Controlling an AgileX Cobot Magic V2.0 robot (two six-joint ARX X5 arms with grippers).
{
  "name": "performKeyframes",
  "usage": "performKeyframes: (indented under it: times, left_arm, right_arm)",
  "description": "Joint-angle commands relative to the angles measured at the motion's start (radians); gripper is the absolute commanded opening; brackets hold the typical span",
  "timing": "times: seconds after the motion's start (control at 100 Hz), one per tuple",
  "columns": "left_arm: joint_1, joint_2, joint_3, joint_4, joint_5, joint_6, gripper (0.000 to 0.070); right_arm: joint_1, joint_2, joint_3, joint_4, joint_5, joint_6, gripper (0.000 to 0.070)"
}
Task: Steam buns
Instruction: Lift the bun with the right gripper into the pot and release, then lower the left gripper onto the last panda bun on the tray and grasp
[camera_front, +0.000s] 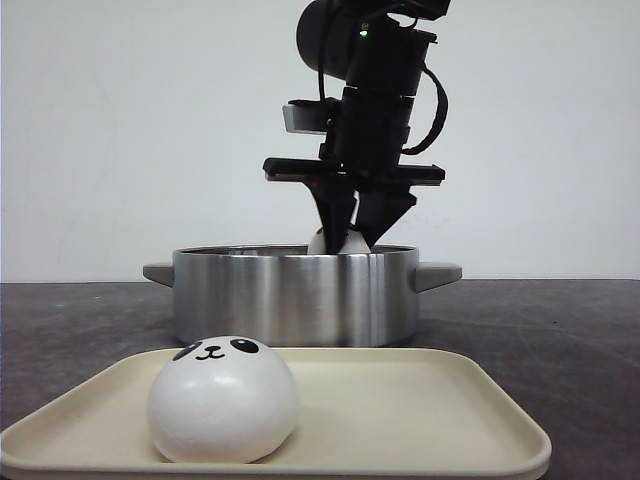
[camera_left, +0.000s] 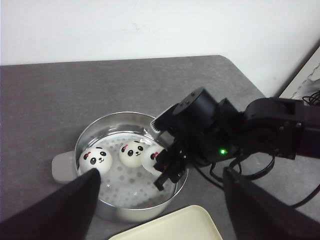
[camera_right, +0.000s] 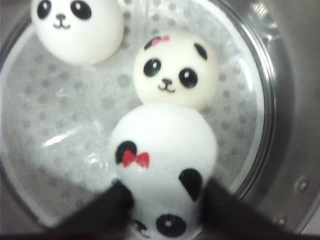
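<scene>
Your right gripper (camera_right: 165, 200) is pinching a bun with a red bow (camera_right: 162, 165) between its fingers, the bun seated in the claw and lying straight below the wrist, over the perforated steamer sheet (camera_right: 65, 125) inside the steel pot (camera_front: 295, 295). From the left wrist view the held bun sits toward the pot's right rim, just beside a second bun (camera_left: 132, 153); a third bun (camera_left: 95, 160) rests near the left rim. Whether the held bun touches the sheet you cannot tell. The bun is round, no long axis to note. A fourth bun (camera_front: 222, 400) waits at the tray's (camera_front: 450, 420) near left part. Your left gripper (camera_left: 160, 210) is spread, empty, above the pot's near edge.
</scene>
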Motion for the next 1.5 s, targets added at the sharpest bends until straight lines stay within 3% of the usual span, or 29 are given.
performKeyframes:
  times: [0.0, 0.12, 0.29, 0.55, 0.58, 0.6, 0.65, 0.66, 0.68, 0.72, 0.95, 1.3, 1.35, 1.43, 1.49]
  left_arm:
    - [-0.008, 0.007, 0.018, 0.007, -0.005, 0.005, 0.0470]
    - [-0.008, 0.007, 0.018, 0.004, -0.005, 0.005, 0.0470]
    - [-0.008, 0.008, 0.018, -0.025, -0.005, 0.005, 0.0470]
    - [-0.008, 0.022, 0.018, -0.089, -0.004, 0.005, 0.0470]
    - [-0.008, 0.027, 0.015, -0.095, -0.004, 0.005, 0.0470]
    - [-0.009, 0.030, 0.012, -0.099, -0.004, 0.003, 0.0470]
    - [-0.014, 0.036, -0.002, -0.111, 0.001, -0.006, 0.0471]
    - [-0.015, 0.038, -0.005, -0.113, 0.003, -0.009, 0.0471]
    - [-0.017, 0.041, -0.009, -0.115, 0.004, -0.013, 0.0471]
    - [-0.026, 0.051, -0.025, -0.123, 0.011, -0.024, 0.0471]
    - [-0.106, 0.106, -0.167, -0.089, 0.029, -0.071, 0.0471]
    - [-0.236, 0.272, -0.462, 0.107, 0.067, -0.130, 0.0481]
    - [-0.245, 0.312, -0.472, 0.119, 0.076, -0.130, 0.0502]
    - [-0.253, 0.384, -0.472, 0.136, 0.094, -0.130, 0.0604]
    - [-0.255, 0.426, -0.472, 0.151, 0.105, -0.130, 0.0641]
  right_arm:
    - [0.009, 0.013, 0.013, 0.007, -0.003, -0.002, 0.0467]
    - [0.003, 0.013, 0.013, -0.020, -0.004, -0.002, 0.0475]
    - [0.002, 0.013, 0.013, -0.036, -0.004, -0.002, 0.0552]
    - [0.000, 0.009, 0.017, -0.048, -0.003, -0.017, 0.0543]
    - [0.000, 0.004, 0.023, -0.056, -0.003, -0.017, 0.0503]
    - [0.000, 0.000, 0.027, -0.061, -0.004, -0.018, 0.0440]
    - [0.000, -0.016, 0.040, -0.081, -0.008, -0.027, 0.0154]
    - [0.000, -0.024, 0.045, -0.087, -0.008, -0.030, 0.0050]
    - [0.000, -0.031, 0.049, -0.090, -0.008, -0.032, 0.0000]
    - [0.002, -0.055, 0.060, -0.100, -0.009, -0.043, 0.0027]
    - [0.053, -0.336, 0.071, -0.108, -0.008, -0.042, 0.0016]
    - [0.222, -0.780, 0.071, -0.067, 0.051, -0.042, 0.0016]
    - [0.234, -0.820, 0.071, -0.063, 0.065, -0.042, 0.0016]
    - [0.242, -0.871, 0.071, -0.066, 0.085, -0.042, 0.0016]
    - [0.241, -0.900, 0.071, -0.077, 0.089, -0.042, 0.0016]
